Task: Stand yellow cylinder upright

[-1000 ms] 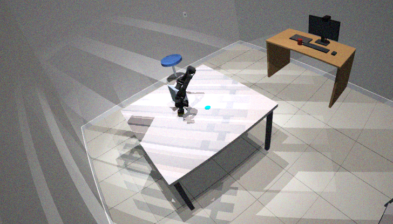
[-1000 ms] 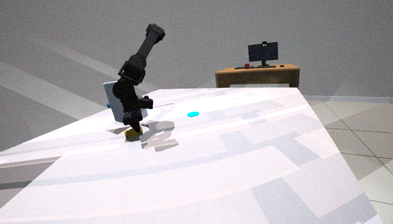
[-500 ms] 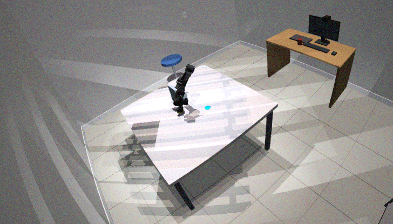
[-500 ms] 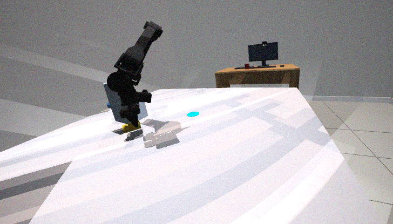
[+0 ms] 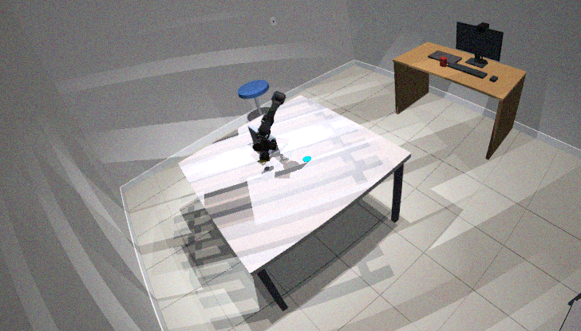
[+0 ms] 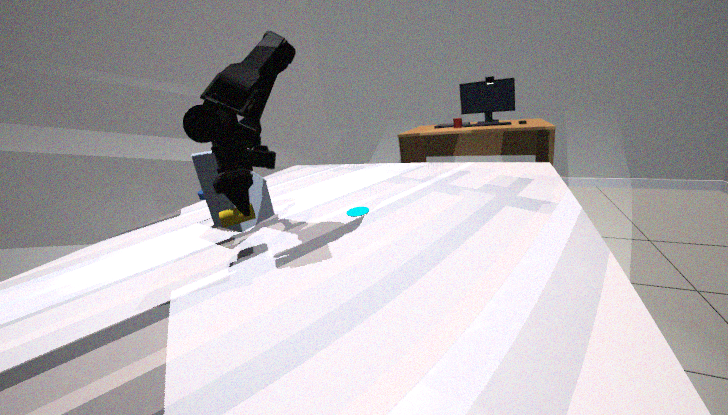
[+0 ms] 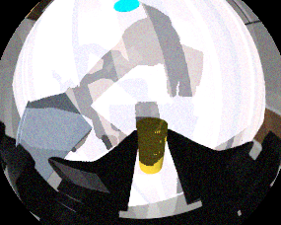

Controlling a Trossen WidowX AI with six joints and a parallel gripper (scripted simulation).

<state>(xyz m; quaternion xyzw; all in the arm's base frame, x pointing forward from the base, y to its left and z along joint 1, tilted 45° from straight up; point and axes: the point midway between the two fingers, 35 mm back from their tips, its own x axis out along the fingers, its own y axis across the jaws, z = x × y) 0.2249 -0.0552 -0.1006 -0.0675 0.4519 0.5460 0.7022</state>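
Observation:
The yellow tall cylinder [image 5: 262,161] [image 6: 228,217] [image 7: 152,143] is roughly level, lying on its side between the fingers. My gripper [image 5: 263,159] [image 7: 151,133] points down and is shut on the cylinder; in the wrist view a dark finger stands on each side of it. In the exterior view the dark fingers partly hide the cylinder. Whether it touches the table cannot be told. The cyan circle [image 5: 306,159] [image 6: 357,211] [image 7: 126,5] is flat on the table, to the right of the gripper in the top and exterior views, with nothing on it.
A blue-grey angular block [image 6: 203,179] [image 7: 54,129] stands close beside the gripper, at the left in the wrist view. The pale table [image 5: 295,206] [image 6: 343,334] carries patchy shadows. A blue stool [image 5: 253,89] stands behind the table, and a wooden desk [image 5: 454,76] [image 6: 429,129] is farther off.

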